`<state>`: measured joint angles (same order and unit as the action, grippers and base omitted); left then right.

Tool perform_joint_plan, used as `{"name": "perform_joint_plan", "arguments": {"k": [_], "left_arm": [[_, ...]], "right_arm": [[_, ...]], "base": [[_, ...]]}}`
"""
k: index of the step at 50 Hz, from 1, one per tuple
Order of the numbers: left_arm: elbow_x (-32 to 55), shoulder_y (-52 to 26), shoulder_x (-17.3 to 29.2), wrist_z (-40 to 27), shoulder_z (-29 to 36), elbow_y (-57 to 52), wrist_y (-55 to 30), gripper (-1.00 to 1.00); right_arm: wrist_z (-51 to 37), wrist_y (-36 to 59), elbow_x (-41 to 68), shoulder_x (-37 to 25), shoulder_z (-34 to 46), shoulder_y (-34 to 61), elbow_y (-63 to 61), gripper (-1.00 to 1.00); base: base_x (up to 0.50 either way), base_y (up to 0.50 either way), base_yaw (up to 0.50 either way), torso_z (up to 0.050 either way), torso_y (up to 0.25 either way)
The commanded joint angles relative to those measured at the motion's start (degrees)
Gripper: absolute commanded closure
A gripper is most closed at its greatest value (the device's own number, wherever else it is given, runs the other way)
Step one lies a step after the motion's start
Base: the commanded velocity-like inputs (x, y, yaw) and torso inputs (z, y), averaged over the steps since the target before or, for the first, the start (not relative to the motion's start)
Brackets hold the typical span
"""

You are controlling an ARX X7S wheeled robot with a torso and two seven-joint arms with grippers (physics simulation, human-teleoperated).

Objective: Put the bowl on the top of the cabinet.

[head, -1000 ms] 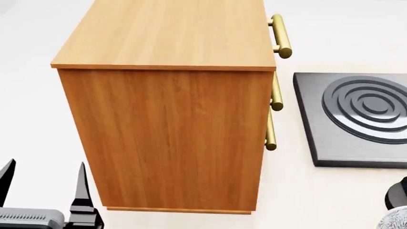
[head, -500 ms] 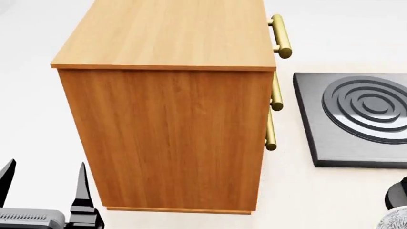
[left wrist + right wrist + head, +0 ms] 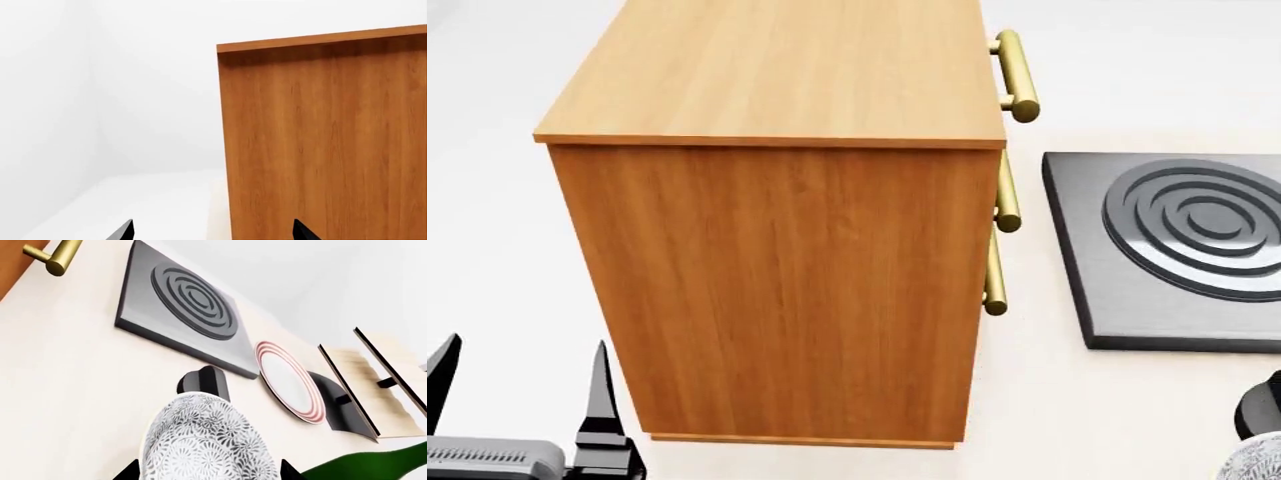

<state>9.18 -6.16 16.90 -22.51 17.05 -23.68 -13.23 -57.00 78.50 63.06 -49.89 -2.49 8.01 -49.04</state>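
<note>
The bowl (image 3: 207, 440), white with a dense dark floral pattern, fills the space between my right gripper's (image 3: 208, 472) two black fingertips (image 3: 127, 472), which sit close against its sides. Only a sliver of the bowl (image 3: 1257, 462) shows at the head view's bottom right corner. The cabinet (image 3: 781, 290) stands tall in the middle, with a bare lighter top (image 3: 774, 70) and brass handles (image 3: 1014, 75) on its right face. My left gripper (image 3: 518, 385) is open and empty, low beside the cabinet's (image 3: 320, 140) near left corner.
A dark grey square slab with concentric rings (image 3: 1174, 250) lies right of the cabinet. Beyond the slab are a white plate with red rings (image 3: 290, 382) and a pale wooden rack (image 3: 373, 385). A dark rounded shape (image 3: 203, 380) sits just behind the bowl. A green bottle-like object (image 3: 373, 460) lies beside my right gripper.
</note>
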Motion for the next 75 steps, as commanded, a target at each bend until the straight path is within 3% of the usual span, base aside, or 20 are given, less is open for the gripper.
{"name": "perform_joint_plan", "arguments": {"k": [1,75], "left_arm": [[0.10,-0.13,0.13,-0.27,0.26,-0.15,-0.20,-1.00],[0.69,-0.31,1.09,-1.49,1.75,0.20,0.17,-1.00]], "right_arm": [[0.96,-2.07,-2.12,-0.36,2.14,-0.93,1.00,-1.00],[7.79,-12.76,-13.52,0.43,13.88,0.33,10.69,-1.00]], "base": [[0.00,0.00,0.00,0.000,0.000],[0.00,0.00,0.00,0.000,0.000]]}}
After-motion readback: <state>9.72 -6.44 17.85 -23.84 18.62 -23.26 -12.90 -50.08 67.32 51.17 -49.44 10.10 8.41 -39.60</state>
